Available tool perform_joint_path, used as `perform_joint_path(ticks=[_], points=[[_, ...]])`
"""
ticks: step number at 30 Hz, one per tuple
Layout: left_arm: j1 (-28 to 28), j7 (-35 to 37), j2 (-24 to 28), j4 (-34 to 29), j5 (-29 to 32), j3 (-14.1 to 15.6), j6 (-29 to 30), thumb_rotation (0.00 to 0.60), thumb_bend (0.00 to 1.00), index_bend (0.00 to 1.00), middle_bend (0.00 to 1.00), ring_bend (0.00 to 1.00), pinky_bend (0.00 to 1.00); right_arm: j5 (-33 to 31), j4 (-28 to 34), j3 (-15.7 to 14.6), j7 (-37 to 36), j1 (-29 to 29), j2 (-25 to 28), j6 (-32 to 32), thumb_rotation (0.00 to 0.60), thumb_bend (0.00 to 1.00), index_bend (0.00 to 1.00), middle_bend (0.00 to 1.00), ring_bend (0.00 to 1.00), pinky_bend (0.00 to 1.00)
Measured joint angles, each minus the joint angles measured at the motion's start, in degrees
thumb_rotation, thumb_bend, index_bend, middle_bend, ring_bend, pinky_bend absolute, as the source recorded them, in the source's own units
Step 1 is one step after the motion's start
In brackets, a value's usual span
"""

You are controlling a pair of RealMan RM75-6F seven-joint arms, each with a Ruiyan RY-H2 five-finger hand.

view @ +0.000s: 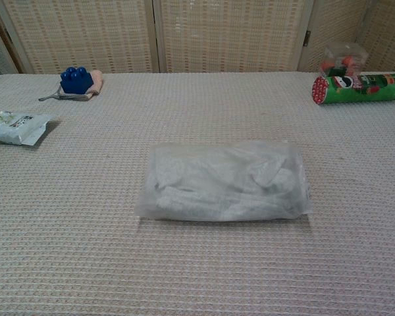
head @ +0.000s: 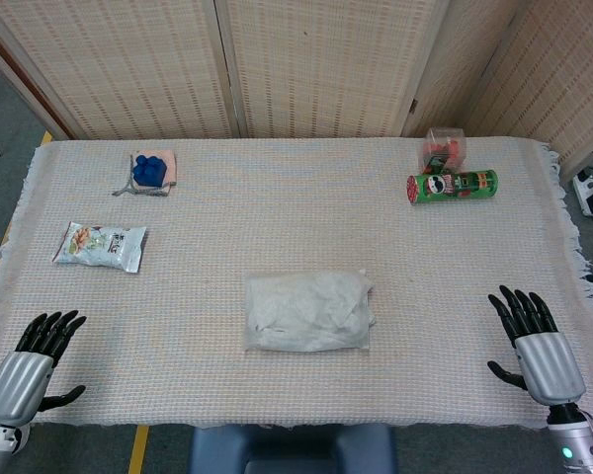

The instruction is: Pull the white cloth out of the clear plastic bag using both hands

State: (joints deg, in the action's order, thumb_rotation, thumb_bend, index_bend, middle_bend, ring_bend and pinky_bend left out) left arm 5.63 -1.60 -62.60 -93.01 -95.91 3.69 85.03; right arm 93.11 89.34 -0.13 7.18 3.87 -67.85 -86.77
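A clear plastic bag (head: pixel 309 312) lies flat in the middle of the table, nearer the front edge, with the white cloth (head: pixel 301 308) folded inside it. The chest view shows the same bag (view: pixel 225 182) and the crumpled cloth (view: pixel 217 178) close up. My left hand (head: pixel 32 360) hovers at the front left corner, fingers spread, holding nothing. My right hand (head: pixel 536 343) hovers at the front right, fingers also spread and empty. Both hands are far from the bag. Neither hand shows in the chest view.
A snack packet (head: pixel 100 246) lies at the left. A blue toy block on a small cloth (head: pixel 150 172) sits at the back left. A green chip can (head: pixel 453 186) lies on its side at the back right, with a clear box (head: pixel 445 146) behind it.
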Motion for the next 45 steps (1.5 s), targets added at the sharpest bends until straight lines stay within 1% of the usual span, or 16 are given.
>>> perform_joint_path(ticks=[3, 6, 9, 12, 13, 14, 16, 18, 19, 21, 24, 29, 33, 36, 40, 45], points=[[0.19, -0.01, -0.18, -0.16, -0.54, 0.38, -0.51, 0.6, 0.13, 0.12, 0.11, 0.0, 0.08, 0.09, 0.03, -0.06, -0.04, -0.03, 0.06, -0.01, 0.6, 0.05, 0.0, 0.0, 0.0, 0.0], [0.39, 0.36, -0.49, -0.27, -1.9, 0.97, -0.71, 0.6, 0.13, 0.12, 0.11, 0.01, 0.23, 0.38, 0.2, -0.2, -0.04, -0.18, 0.18, -0.27, 0.6, 0.05, 0.0, 0.0, 0.0, 0.0], [0.49, 0.95, -1.16, -0.47, -4.28, 1.92, -0.54, 0.6, 0.13, 0.14, 0.19, 0.12, 0.4, 0.96, 0.25, -0.49, 0.17, -0.35, 0.21, -0.56, 0.6, 0.05, 0.0, 0.0, 0.0, 0.0], [0.5, 1.33, -3.07, -0.39, -7.26, 2.67, 0.26, 0.6, 0.13, 0.17, 0.39, 0.34, 0.62, 1.26, 0.31, -0.63, 0.52, -0.48, 0.11, -0.79, 0.6, 0.05, 0.0, 0.0, 0.0, 0.0], [0.52, 1.39, -3.95, -0.25, -8.14, 2.8, 0.54, 0.6, 0.13, 0.18, 0.52, 0.46, 0.7, 1.23, 0.32, -0.56, 0.63, -0.51, 0.04, -0.83, 0.6, 0.05, 0.0, 0.0, 0.0, 0.0], [0.58, 1.48, -5.31, 0.02, -9.25, 2.91, 0.89, 0.6, 0.13, 0.2, 0.59, 0.53, 0.74, 1.15, 0.33, -0.51, 0.72, -0.52, -0.04, -0.84, 0.6, 0.05, 0.0, 0.0, 0.0, 0.0], [0.8, 1.6, -7.66, 0.65, -10.64, 2.98, 1.31, 0.6, 0.14, 0.25, 0.84, 0.75, 0.87, 1.07, 0.34, -0.42, 1.04, -0.5, -0.26, -0.78, 0.6, 0.05, 0.0, 0.0, 0.0, 0.0], [1.16, 1.74, -10.77, 1.76, -11.86, 2.92, 1.67, 0.6, 0.16, 0.31, 0.96, 0.88, 0.96, 1.11, 0.34, -0.38, 1.26, -0.42, -0.48, -0.67, 0.6, 0.05, 0.0, 0.0, 0.0, 0.0], [1.34, 1.75, -12.21, 2.36, -12.31, 2.87, 1.73, 0.6, 0.17, 0.35, 1.0, 0.94, 0.99, 1.14, 0.29, -0.36, 1.49, -0.38, -0.64, -0.62, 0.6, 0.05, 0.0, 0.0, 0.0, 0.0], [1.86, 1.7, -15.68, 3.92, -13.13, 2.81, 1.51, 0.6, 0.2, 0.39, 1.0, 0.99, 1.0, 1.12, 0.18, -0.36, 2.02, -0.32, -0.91, -0.43, 0.6, 0.05, 0.0, 0.0, 0.0, 0.0], [2.67, 1.48, -20.17, 5.65, -12.79, 2.63, -0.65, 0.6, 0.28, 0.43, 1.0, 1.0, 1.0, 0.83, 0.0, -0.26, 2.93, -0.2, -1.41, 0.01, 0.6, 0.05, 0.0, 0.0, 0.0, 0.0], [3.93, -1.81, -26.54, 7.35, -8.17, 1.31, -6.55, 0.6, 0.37, 0.44, 1.0, 1.0, 1.0, 0.41, -0.07, -0.24, 3.74, -0.05, -1.73, 0.69, 0.6, 0.05, 0.0, 0.0, 0.0, 0.0], [4.6, -6.09, -31.77, 8.89, -6.23, -0.12, -7.78, 0.6, 0.39, 0.42, 1.0, 1.0, 1.0, 0.09, -0.06, -0.24, 3.6, 0.14, -1.61, 1.34, 0.6, 0.05, 0.0, 0.0, 0.0, 0.0], [5.11, -8.82, -35.0, 10.6, -5.57, -1.36, -7.69, 0.6, 0.37, 0.39, 1.0, 1.0, 1.0, -0.13, 0.02, -0.28, 3.52, 0.32, -1.43, 1.83, 0.6, 0.05, 0.0, 0.0, 0.0, 0.0], [5.8, -11.3, -38.09, 12.98, -5.08, -2.6, -7.14, 0.6, 0.26, 0.41, 1.0, 1.0, 1.0, -0.45, 0.35, -0.29, 3.44, 0.42, -1.11, 2.22, 0.6, 0.05, 0.0, 0.0, 0.0, 0.0], [6.76, -12.95, -41.46, 17.15, -5.19, -3.46, -6.2, 0.6, 0.24, 0.42, 1.0, 1.0, 1.0, -0.53, 0.74, -0.33, 3.11, 0.47, -0.68, 2.33, 0.6, 0.05, 0.0, 0.0, 0.0, 0.0]])
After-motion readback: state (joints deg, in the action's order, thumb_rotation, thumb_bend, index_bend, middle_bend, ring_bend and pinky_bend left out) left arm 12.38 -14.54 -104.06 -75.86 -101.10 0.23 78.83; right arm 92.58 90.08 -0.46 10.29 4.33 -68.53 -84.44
